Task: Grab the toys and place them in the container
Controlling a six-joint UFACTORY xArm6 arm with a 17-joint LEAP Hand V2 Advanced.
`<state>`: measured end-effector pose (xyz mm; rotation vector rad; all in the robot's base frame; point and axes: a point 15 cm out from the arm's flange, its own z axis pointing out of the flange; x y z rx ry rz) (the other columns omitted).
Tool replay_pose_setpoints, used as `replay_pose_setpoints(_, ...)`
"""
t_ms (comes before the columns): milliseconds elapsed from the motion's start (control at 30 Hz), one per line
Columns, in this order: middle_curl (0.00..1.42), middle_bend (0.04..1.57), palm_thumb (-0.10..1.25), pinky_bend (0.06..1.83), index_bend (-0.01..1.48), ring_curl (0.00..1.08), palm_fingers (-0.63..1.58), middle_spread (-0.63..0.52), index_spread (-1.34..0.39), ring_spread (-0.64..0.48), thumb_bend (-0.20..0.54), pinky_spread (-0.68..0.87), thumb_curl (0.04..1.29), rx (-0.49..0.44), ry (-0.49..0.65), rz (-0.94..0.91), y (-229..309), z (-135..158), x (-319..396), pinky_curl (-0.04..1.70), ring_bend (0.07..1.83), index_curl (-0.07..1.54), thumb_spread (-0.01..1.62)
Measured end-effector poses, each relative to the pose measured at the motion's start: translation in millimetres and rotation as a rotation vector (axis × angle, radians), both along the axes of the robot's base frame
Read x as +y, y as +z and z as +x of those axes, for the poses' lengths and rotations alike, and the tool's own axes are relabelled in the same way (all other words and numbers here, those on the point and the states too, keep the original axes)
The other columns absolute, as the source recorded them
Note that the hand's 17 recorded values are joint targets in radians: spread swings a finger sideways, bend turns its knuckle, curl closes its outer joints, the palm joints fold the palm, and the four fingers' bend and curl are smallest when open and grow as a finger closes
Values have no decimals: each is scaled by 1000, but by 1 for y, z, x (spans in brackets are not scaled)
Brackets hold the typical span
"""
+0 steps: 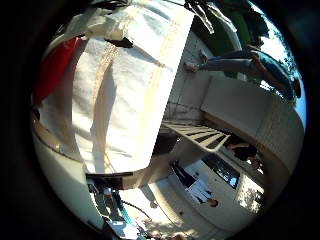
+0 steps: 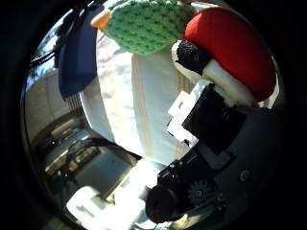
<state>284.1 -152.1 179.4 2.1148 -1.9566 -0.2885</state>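
Observation:
A red plush toy [image 2: 230, 48] with a white and black underside lies on the white cloth [image 2: 129, 110], close to the palm. Beside it sits a green crocheted toy [image 2: 144, 24] with an orange tip. White and black parts of my right hand [image 2: 201, 120] reach up to the red toy's white base; whether they grip it is unclear. In the little finger side view, a red patch, probably the same toy [image 1: 55, 65], shows at the cloth's edge. A dark blue container lies at the cloth's far side.
The white cloth with beige stripes [image 1: 125, 95] covers a table whose edge drops to a paved floor [image 1: 165, 200]. A slatted white rack [image 1: 200, 134] and a low wall [image 1: 250, 110] stand beyond the table.

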Motion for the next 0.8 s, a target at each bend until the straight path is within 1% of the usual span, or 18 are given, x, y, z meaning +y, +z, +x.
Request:
replay_pose_setpoints(33, 745, 964, 900, 1341, 340, 633, 1171, -161, -445, 17, 2, 333, 448, -12, -9, 17, 9, 1, 8, 422, 1262, 176, 1092)
replay_pose_setpoints(67, 769, 992, 928, 1379, 394, 645, 1169, -169, -479, 6, 5, 312, 463, -11, -8, 34, 16, 1, 17, 444, 1281, 186, 1088)
replay_pose_setpoints(167, 840, 1068, 964, 1468, 541, 679, 1105, -189, -573, -28, -8, 257, 500, 20, 32, 83, 41, 0, 51, 507, 1335, 222, 1106)
replay_pose_setpoints(300, 893, 1111, 980, 1512, 646, 704, 1043, -201, -652, -49, -12, 217, 528, 32, 87, 130, 102, 6, 97, 554, 1375, 260, 1129)
replay_pose_setpoints(433, 941, 1147, 985, 1549, 720, 728, 985, -210, -721, -62, -12, 180, 553, -15, 180, 169, 169, 22, 159, 604, 1416, 300, 1150)
replay_pose_setpoints(533, 964, 1166, 981, 1566, 758, 737, 954, -213, -755, -67, -15, 164, 564, -73, 230, 181, 205, 41, 208, 631, 1440, 328, 1161)
replay_pose_setpoints(600, 980, 1182, 983, 1578, 777, 744, 929, -216, -779, -70, -14, 153, 575, -97, 259, 194, 218, 58, 240, 651, 1460, 353, 1168)
replay_pose_setpoints(700, 997, 1200, 985, 1591, 799, 749, 904, -214, -803, -76, -13, 143, 586, -113, 275, 225, 221, 92, 281, 674, 1482, 388, 1173)
replay_pose_setpoints(800, 1011, 1215, 984, 1604, 813, 754, 883, -212, -824, -80, -15, 135, 596, -115, 287, 251, 207, 132, 322, 695, 1508, 427, 1177)
